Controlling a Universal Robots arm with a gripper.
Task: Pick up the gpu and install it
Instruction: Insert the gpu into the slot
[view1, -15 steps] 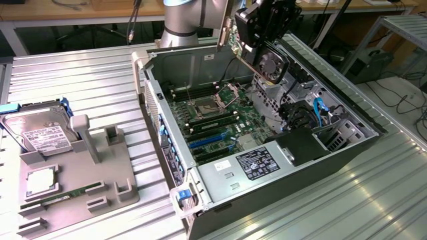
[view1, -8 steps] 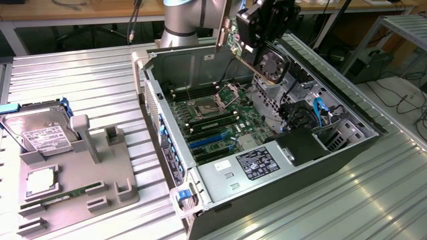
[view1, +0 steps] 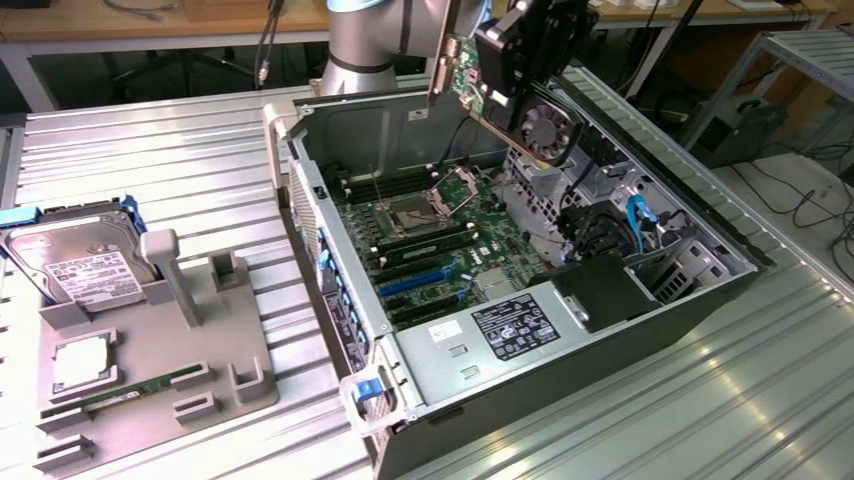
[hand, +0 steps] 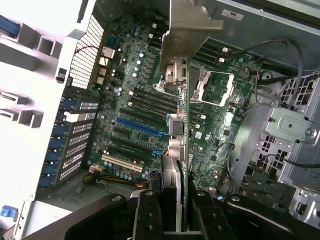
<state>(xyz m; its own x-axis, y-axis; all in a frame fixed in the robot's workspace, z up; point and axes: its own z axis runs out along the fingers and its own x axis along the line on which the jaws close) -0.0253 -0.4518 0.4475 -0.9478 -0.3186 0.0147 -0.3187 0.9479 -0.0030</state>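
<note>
The pincer (hand: 177, 212) is drawn narrow and clamped on the gpu (view1: 534, 120), its black fingers (hand: 146, 215) pressing the card's two flat faces with the card edge-on between them; the card hangs tilted from the pincer above the open computer case (view1: 694, 300), touching nothing inside. Straight beyond the fingertips lies the motherboard (hand: 150, 100), its long blue slot (hand: 140, 127) off to one side of the card's edge and apart from it. By its look the gpu should be light and stiff, a thin board that will not sag, yet fragile: the fan (view1: 547, 125) on the black face, the bare parts on the green face and the contact edge are poor places for pressure, so a hold across the flat faces away from the contacts, as here, seems sound — though smooth faces could slip under a hard push. The dark label on the power supply (view1: 514, 325), well below the pincer, and the white label on the hard drive (view1: 87, 275), far off to its side, carry print too small to read — no brand can be made out
</note>
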